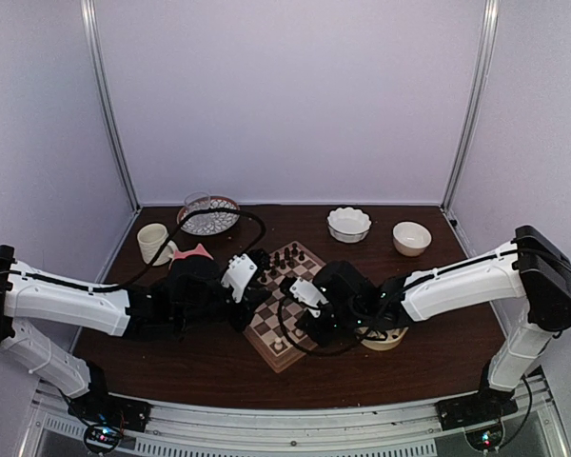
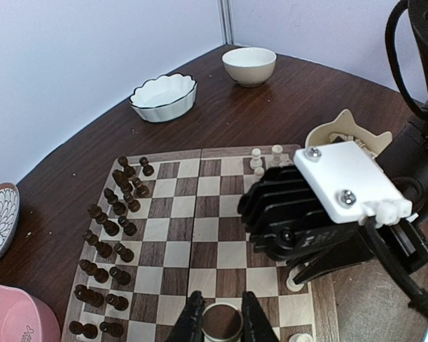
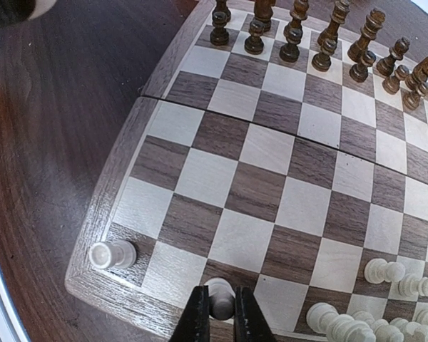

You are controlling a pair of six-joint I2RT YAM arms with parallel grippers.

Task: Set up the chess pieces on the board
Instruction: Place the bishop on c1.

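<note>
- Top view: the square wooden chessboard with light and dark brown checks and a pale rim (image 1: pixel 266 328) lies mid-table on a slant. The small dark brown chess figures (image 1: pixel 287 257) stand at its 12 o'clock end, and one cream-white figure (image 1: pixel 277 345) shows near its 6 o'clock end. The white left arm (image 1: pixel 76 305) and white right arm (image 1: pixel 457 281) meet over the board and hide their fingertips. With so little room, one arm should move at a time.
- Left wrist view: the left gripper (image 2: pixel 221 315), at 6 o'clock, is pinched narrow on a round cream-rimmed thing (image 2: pixel 221 324) with a dark middle. It is probably a piece seen end-on, though that cannot be told for sure. It likely needs righting before it is set down.
- Right wrist view: the right gripper (image 3: pixel 221 317), at 6 o'clock, is nipped tight on a cream-white piece (image 3: pixel 220 296) over the edge row, one empty square away from the cream corner piece (image 3: pixel 113 254). The best move looks to be: lower it straight, seat it mid-square, open only slightly, then lift vertically, keeping off the cream cluster (image 3: pixel 371 313) at 5 o'clock.
</note>
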